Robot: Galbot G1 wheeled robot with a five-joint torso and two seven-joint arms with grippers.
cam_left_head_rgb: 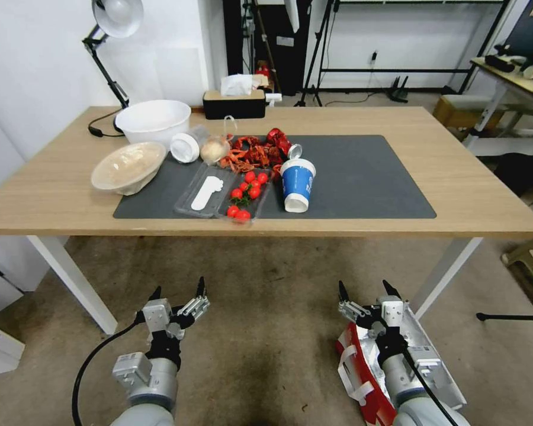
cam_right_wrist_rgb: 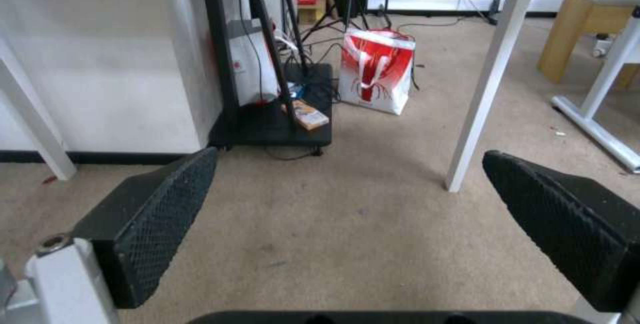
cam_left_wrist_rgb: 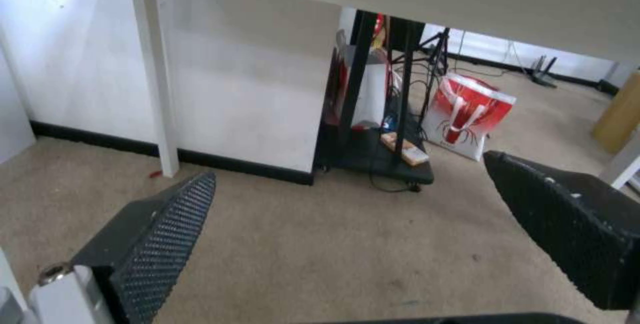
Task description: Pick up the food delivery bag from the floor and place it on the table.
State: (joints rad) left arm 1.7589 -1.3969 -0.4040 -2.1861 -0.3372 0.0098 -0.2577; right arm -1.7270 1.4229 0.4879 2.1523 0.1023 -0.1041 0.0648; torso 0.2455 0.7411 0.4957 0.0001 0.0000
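1. While my right hand (cam_left_head_rgb: 366, 291) hangs spread and empty, the food delivery bag (cam_left_head_rgb: 361, 373) lies on the floor (cam_left_head_rgb: 266, 331) beneath that arm, short of the counter (cam_left_head_rgb: 468, 195).
2. Left hand (cam_left_wrist_rgb: 347, 214): spread, empty, over floor.
3. Right wrist view: likewise. Judged light and soft-walled; I would grip its strap handles (cam_left_head_rgb: 352, 370).

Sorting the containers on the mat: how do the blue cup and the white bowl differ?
The blue cup is on the dark mat; the white bowl sits upright on bare wood behind the mat. The cup is tall, narrow and blue; the bowl is wide and plain white. Both rest on the table.
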